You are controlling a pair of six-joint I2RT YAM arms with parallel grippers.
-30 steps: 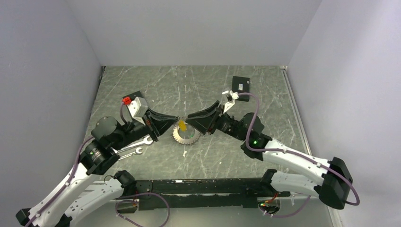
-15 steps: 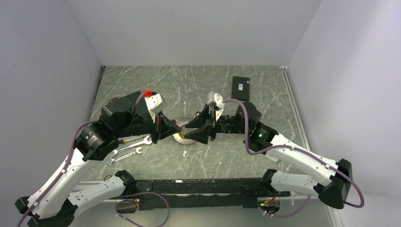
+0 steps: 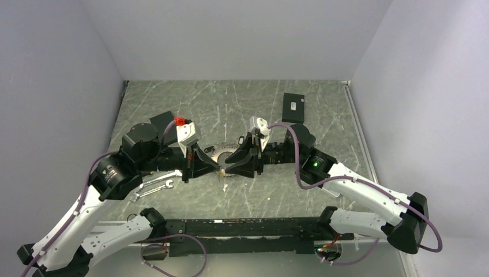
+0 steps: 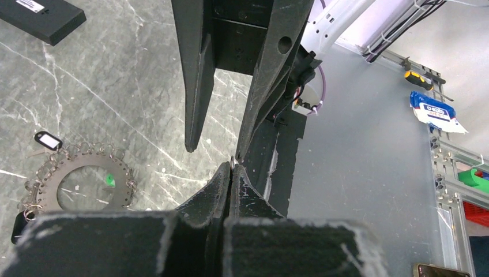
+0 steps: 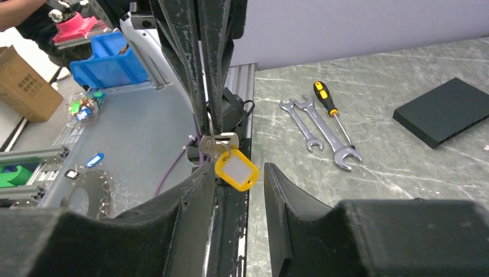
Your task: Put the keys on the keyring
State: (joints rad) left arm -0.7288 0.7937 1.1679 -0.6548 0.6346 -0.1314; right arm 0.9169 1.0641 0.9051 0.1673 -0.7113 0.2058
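Observation:
My left gripper (image 4: 232, 168) is shut on a small ring that carries the keys (image 5: 219, 145), silver ones with an orange-yellow tag (image 5: 237, 171) hanging below. In the right wrist view the left gripper (image 5: 210, 118) comes down from the top. My right gripper (image 5: 239, 173) is open, with the tag hanging between its fingertips, close to the left one. In the top view both grippers meet tip to tip, left (image 3: 218, 169) and right (image 3: 228, 168). The keyring (image 4: 86, 186), a toothed disc strung with small wire rings, lies on the table just behind them (image 3: 219, 152).
Two silver wrenches (image 5: 316, 126) (image 3: 154, 183) and an orange-handled screwdriver (image 5: 330, 111) lie to the left by my left arm. A black box (image 3: 294, 107) lies at the back right, another (image 3: 163, 121) behind the left arm. A small black tag (image 4: 47, 140) lies by the keyring.
Both grippers have swung towards the near edge and lowered, tips still together. The yellow tag, plain between them a second ago, is now hidden from above. The keyring has stayed on the table.

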